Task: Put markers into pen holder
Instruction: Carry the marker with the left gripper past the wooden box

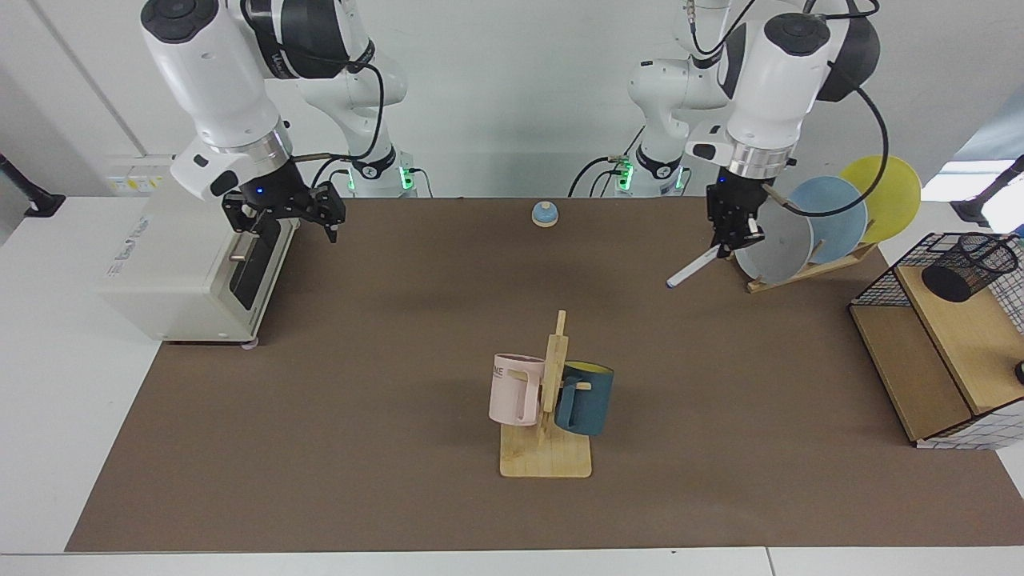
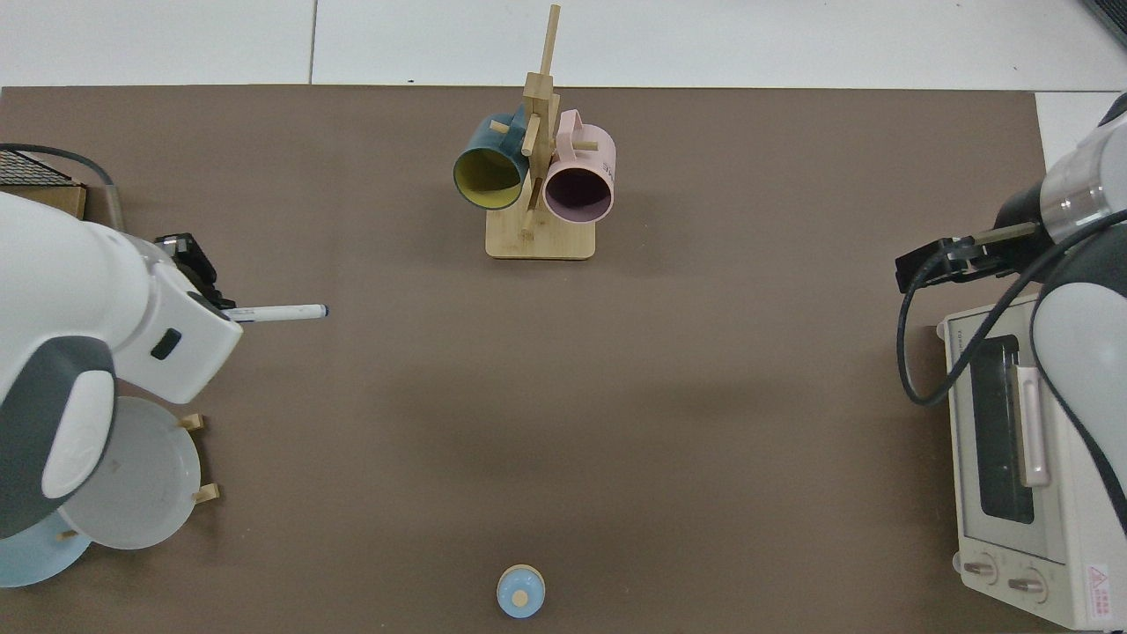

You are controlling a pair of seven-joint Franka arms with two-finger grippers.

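Marker pens are the business, and one is in the air right now! Nearest the facing camera stands the mug rack [image 1: 546,448] with its pink and dark blue mugs, clear of any action. Beyond it, the marker [image 1: 693,267] hangs above the table [image 1: 384,416], clamped at its upper end by the left end effector [image 1: 726,240], barrel slanting down and away from the fingers, its tip pointing toward mid-table. From above, the marker [image 2: 275,312] juts straight out of that same left end effector [image 2: 216,299]. Right beside the hand sits the plate rack [image 1: 800,268], so there's a snag risk. Off at the table's edge, on the wooden shelf [image 1: 944,352], the pen holder [image 1: 968,266] stands upright, mouth facing up, well apart from the marker. To do this well, I'd say carry on past the plates, swing the barrel to line up with that mouth, then slide it in before letting go. Farthest back, the right end effector [image 1: 282,216] waits by the toaster oven [image 1: 192,256], fingers spread, holding nothing.
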